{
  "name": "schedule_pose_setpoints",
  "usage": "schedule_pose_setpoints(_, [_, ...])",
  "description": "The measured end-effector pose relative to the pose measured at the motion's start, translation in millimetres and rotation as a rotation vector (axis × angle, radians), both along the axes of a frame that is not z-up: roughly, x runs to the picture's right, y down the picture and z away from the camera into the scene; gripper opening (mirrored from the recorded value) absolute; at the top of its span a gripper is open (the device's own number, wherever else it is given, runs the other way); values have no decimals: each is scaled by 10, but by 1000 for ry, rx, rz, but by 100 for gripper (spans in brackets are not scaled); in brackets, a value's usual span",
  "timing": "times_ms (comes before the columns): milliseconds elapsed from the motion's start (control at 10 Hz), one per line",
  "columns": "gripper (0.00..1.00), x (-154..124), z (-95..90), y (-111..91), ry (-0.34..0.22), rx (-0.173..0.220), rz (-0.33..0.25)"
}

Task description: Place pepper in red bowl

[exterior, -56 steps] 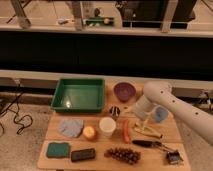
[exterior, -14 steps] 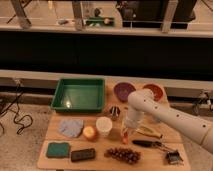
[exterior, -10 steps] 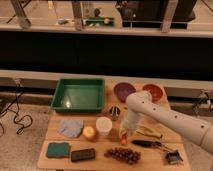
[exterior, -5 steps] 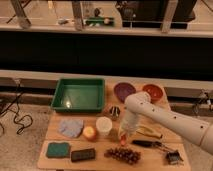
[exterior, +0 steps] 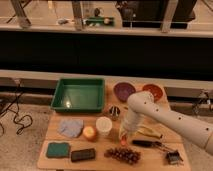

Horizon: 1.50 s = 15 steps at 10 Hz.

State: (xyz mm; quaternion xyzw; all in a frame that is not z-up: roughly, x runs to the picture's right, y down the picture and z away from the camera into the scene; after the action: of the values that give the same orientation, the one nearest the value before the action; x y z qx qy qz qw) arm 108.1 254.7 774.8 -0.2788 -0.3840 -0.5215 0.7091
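The red bowl [exterior: 152, 92] stands at the back right of the wooden table [exterior: 50, 160], next to the purple bowl [exterior: 123, 91]. My gripper [exterior: 126, 135] hangs from the white arm [exterior: 165, 120] and points down at the table, just right of the white cup [exterior: 104, 126]. It is down over the spot where the pepper lies. Only a small orange-red bit of the pepper [exterior: 121, 135] shows at the gripper's fingertips; the rest is hidden. The gripper is well in front of the red bowl.
A green tray [exterior: 80, 95] stands at the back left. An orange fruit [exterior: 89, 132], a blue-grey cloth [exterior: 71, 127], a green sponge [exterior: 57, 149], a dark bar [exterior: 83, 154] and grapes [exterior: 122, 154] lie in front. A pale yellowish piece [exterior: 148, 132] and a black tool [exterior: 150, 144] lie right of the gripper.
The arm has come down and shifted a little, bringing the gripper over the pepper, which lay in the open before. Over the last second it has barely moved.
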Motion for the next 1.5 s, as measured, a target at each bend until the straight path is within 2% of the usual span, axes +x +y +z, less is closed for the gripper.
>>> schedule_pose_setpoints(500, [0,30,-417,-365,-79,24,71])
schedule_pose_setpoints(900, [0,-189,-684,-718,-143,70,71])
schedule_pose_setpoints(1200, [0,-438,-780,-940,-163,98,53])
schedule_pose_setpoints(1500, [0,-508,-774,-1150,-160,122,68])
